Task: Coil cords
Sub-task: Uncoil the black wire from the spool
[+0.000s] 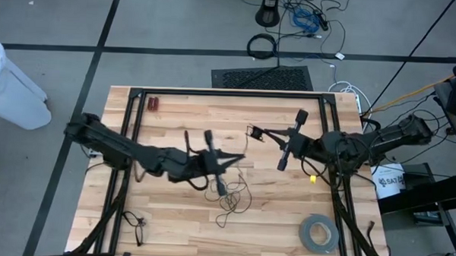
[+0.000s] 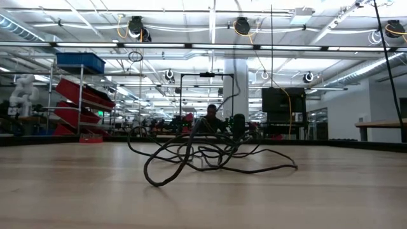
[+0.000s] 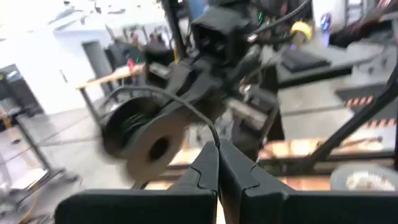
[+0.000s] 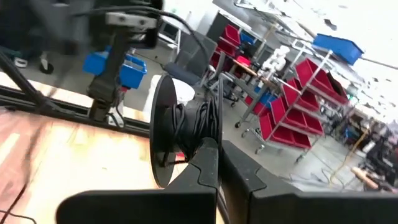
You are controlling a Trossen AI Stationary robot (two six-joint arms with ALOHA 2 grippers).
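Left arm reaches in from table's left, left gripper point(image 3: 217, 163) fingers pressed together — right arm opposite, right gripper point(image 4: 219, 163) likewise closed.

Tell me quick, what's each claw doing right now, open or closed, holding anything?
Left claw: closed, pinching the thin black cord.
Right claw: closed, holding the cord spool.

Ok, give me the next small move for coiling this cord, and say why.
Probably swing the left gripper around the spool for one more wrap. It is shut on the thin cord, which runs to the spool that the right gripper appears to hold, and loose strands of it lie on the table.
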